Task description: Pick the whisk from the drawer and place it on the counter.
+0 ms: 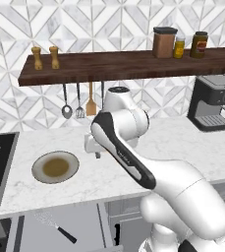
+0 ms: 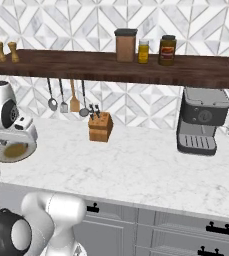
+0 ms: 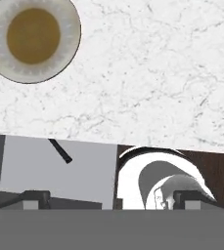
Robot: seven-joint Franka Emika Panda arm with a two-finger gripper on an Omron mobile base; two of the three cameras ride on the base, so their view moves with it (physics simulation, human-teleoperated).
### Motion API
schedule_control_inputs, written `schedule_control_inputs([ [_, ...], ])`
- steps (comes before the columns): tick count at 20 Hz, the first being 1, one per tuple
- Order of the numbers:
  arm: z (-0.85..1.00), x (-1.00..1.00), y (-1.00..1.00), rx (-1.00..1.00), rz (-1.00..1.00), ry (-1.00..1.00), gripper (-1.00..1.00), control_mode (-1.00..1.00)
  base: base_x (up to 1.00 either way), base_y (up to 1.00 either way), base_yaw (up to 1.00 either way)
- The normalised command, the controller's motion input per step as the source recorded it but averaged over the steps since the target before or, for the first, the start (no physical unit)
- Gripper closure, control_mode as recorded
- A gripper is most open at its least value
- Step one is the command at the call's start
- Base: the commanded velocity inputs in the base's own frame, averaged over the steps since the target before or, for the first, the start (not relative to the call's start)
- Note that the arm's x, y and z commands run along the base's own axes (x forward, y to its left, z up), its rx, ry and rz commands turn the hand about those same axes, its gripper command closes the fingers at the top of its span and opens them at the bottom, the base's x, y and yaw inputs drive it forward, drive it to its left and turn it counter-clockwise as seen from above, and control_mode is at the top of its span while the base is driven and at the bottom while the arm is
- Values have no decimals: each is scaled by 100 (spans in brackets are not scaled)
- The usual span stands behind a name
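Gripper [image 3: 111,200] spread wide above counter [image 3: 147,97]; whisk [image 3: 60,152] head cut off by counter edge

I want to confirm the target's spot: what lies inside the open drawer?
The whisk lies on the drawer floor, wire head left, black handle pointing right. The counter edge covers the drawer's back part.

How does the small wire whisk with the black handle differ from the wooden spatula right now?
The small wire whisk with the black handle lies flat and slanted in the open grey drawer; the wooden spatula hangs upright under the dark wooden shelf. The whisk is silvery and black, the spatula tan. Both are slim-handled utensils.
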Motion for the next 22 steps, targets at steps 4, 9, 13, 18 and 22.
schedule_control_inputs([
  [4,-53,-41,97,0,0,21,-100,-100,0,0,0],
  [9,-36,-24,85,0,0,18,-100,-100,0,0,0],
  [13,-49,-41,63,0,0,13,-100,-100,0,0,0],
  [18,-54,-87,41,0,0,6,-100,-100,0,0,0],
  [22,-51,-39,17,-1,0,-11,-100,-100,0,0,0],
])
